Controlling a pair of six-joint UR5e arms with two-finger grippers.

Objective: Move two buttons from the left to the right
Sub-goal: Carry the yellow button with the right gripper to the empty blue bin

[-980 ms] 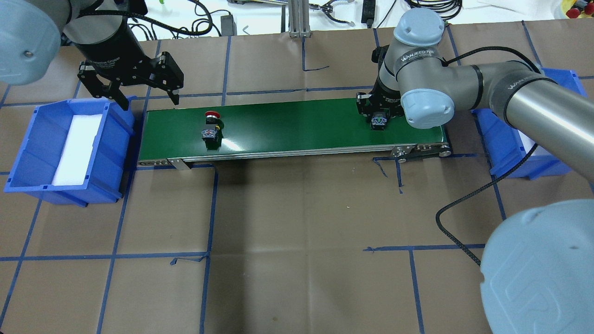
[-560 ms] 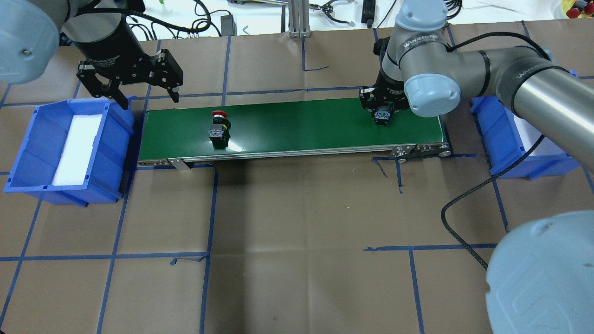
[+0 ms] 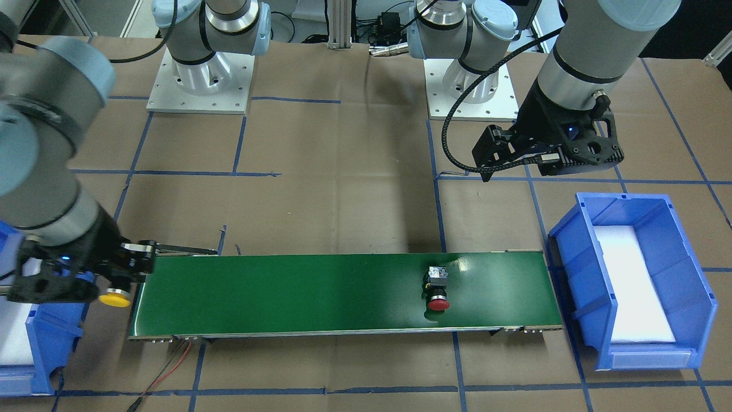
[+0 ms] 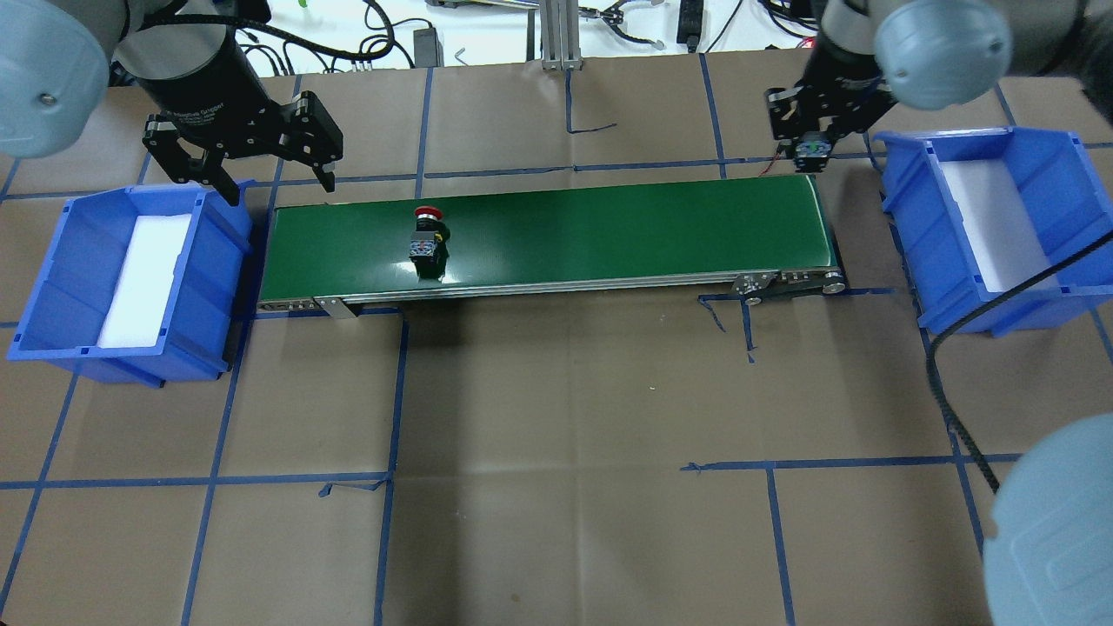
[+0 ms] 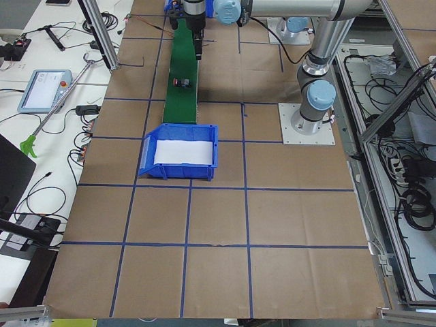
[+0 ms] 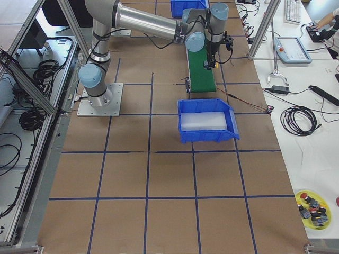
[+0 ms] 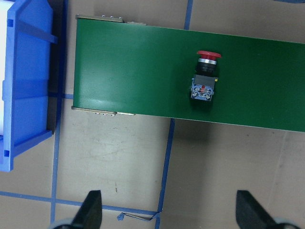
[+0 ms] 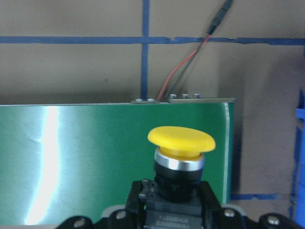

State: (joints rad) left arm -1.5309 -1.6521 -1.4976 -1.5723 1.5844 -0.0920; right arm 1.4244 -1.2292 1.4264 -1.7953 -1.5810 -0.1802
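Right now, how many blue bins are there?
2. The left bin sits past the left end of the green belt, the right bin past its right end. None seems hidden.

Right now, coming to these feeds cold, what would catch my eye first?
First, the yellow button, clamped in the right pincer and held just past the right end of the green belt, short of the right blue bin. Next, the red button, lying alone on the belt's left part. The left pincer hangs open near the belt's left end.
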